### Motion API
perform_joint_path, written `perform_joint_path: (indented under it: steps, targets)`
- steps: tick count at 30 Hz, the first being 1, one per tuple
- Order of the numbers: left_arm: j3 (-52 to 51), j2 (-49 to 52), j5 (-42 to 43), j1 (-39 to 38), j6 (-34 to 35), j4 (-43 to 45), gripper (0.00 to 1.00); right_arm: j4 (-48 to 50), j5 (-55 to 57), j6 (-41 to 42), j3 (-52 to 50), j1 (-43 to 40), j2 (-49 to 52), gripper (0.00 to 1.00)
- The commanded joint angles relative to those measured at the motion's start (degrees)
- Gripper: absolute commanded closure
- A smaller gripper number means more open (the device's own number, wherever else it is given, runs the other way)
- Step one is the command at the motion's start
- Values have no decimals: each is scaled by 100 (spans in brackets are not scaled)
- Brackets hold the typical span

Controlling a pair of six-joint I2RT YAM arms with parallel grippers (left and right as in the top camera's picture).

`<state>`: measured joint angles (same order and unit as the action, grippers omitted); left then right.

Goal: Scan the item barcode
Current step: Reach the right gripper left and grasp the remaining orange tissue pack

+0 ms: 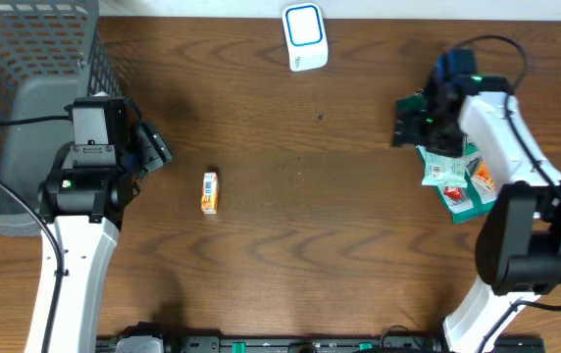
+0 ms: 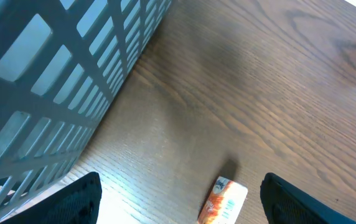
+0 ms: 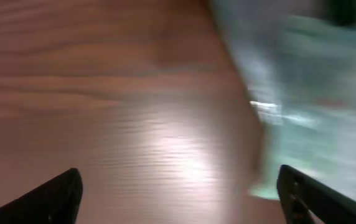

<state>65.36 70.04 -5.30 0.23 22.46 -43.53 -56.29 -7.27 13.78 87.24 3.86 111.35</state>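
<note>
We saw bare table [image 1: 310,226] all round small carton [image 1: 209,192] — free approach. Mesh basket [image 1: 25,88] walled left, packet pile [image 1: 454,176] crowded right, scanner [image 1: 305,37] stood at far edge.

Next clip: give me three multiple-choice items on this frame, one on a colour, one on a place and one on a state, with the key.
1. What colour is the mesh basket?
A. grey
B. red
C. yellow

2. Where is the small orange box?
A. inside the basket
B. lying on the table
C. held in the air

3. How is the left gripper?
A. shut on the box
B. shut, empty
C. open, empty

Key:
1 A, its grid walls are grey in the overhead view.
2 B, it lies alone on the wood.
3 C, the left wrist view shows its fingers wide apart, gripping nothing.
</note>
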Motion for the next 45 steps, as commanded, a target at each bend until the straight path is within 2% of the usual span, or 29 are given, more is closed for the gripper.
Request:
perform_joint_path:
  steps: [1,4,6,9,14,18,22,28,33,45]
  targets:
    - [0,7,-76,24,-35,-17,17,337,-988,645,101,708,-146,1]
    - [0,7,-76,24,-35,-17,17,920,-1456,1172,90,1377,-118,1]
    - [0,7,-76,24,-35,-17,17,1327,-1484,1714,87,1875,-96,1]
    - [0,7,-76,24,-35,-17,17,1869,-1403,1998,87,2498,-70,2]
    - [0,7,-76,24,-35,-17,17,2341,-511,2376,87,3512,-61,14]
    - [0,7,-76,24,-35,-17,17,2358,518,2835,74,4207,-50,17]
    - [0,7,-76,24,-35,-17,17,2581,920,3101,70,4725,90,20]
    - [0,7,-76,24,-35,-17,17,3023,935,3163,70,5090,470,24]
    - [0,7,-76,24,-35,-17,17,3228,911,3165,70,5095,739,41]
    - [0,7,-76,24,-35,-17,17,3309,866,3423,68,5134,1130,43]
